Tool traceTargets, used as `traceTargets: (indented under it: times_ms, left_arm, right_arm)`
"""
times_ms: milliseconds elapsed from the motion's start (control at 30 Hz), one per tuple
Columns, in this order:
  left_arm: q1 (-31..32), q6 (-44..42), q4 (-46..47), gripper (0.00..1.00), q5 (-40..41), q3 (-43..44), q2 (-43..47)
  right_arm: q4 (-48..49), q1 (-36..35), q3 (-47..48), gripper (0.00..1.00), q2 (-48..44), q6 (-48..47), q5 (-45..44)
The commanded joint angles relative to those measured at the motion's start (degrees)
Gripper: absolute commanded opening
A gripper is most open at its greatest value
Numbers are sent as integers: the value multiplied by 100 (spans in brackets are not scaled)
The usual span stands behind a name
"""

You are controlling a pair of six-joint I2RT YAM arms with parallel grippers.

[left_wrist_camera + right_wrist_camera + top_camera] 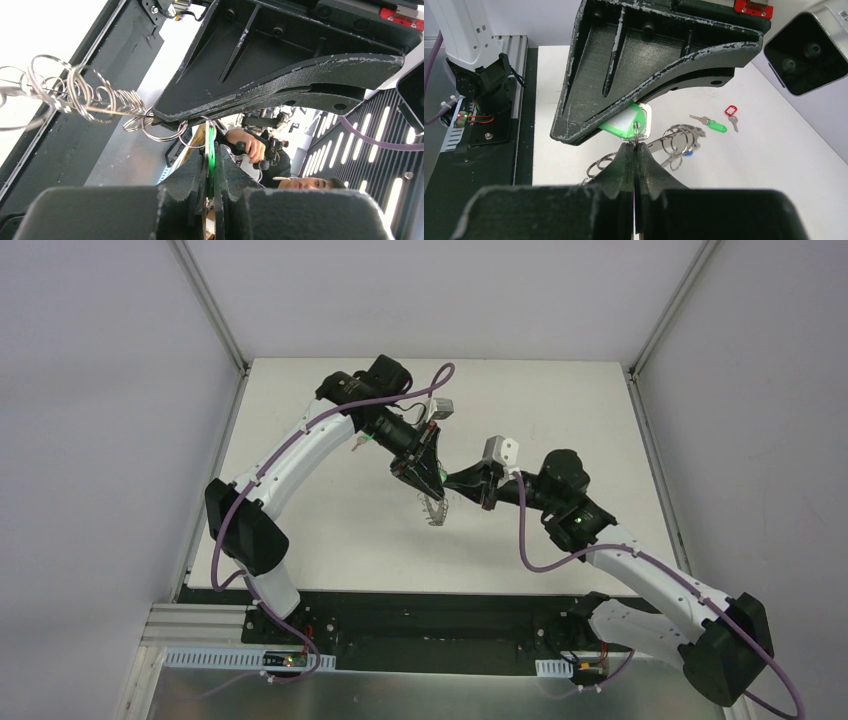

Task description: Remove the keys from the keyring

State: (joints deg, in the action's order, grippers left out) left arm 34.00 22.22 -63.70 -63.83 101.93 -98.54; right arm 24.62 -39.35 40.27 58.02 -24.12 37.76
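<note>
Both arms meet up in the air above the white surface (774, 175). The left claw (431, 479) is clenched tight on a green tag (621, 126), and its key is hidden behind the black fingers. The right claw (634, 146) is pinched shut on the keyring (437, 508), which hangs between them, small and hard to see from above. A blue tag (689, 152) peeks from behind the wire loops (678, 137). Two loose keys lie on the surface, one with a green tab (713, 124), one with a red tab (730, 110).

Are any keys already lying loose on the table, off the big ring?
Yes, a green-tagged key and a red-tagged key lie on the white table, apart from the keyring.
</note>
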Motion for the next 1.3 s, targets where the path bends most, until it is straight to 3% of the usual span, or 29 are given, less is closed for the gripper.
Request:
traceTargets:
  times_ms: [0, 367, 900, 1067, 1267]
  left_arm:
    - [-154, 56, 91, 0, -368, 114, 225]
    - [-393, -67, 134, 0, -387, -323, 248]
    - [-157, 90, 508, 0, -339, -401, -85]
    - [-426, -19, 510, 0, 545, -653, 11]
    - [-872, 90, 1031, 0, 3376, -469, -287]
  right_arm:
    - [125, -5, -35, 0, -382, -97, 93]
    - [-18, 122, -124, 0, -914, -126, -91]
    - [1201, 119, -167, 0, -489, 606, 174]
    - [1202, 129, -515, 0, -925, 412, -1076]
    - [555, 161, -782, 0, -1577, -43, -2399]
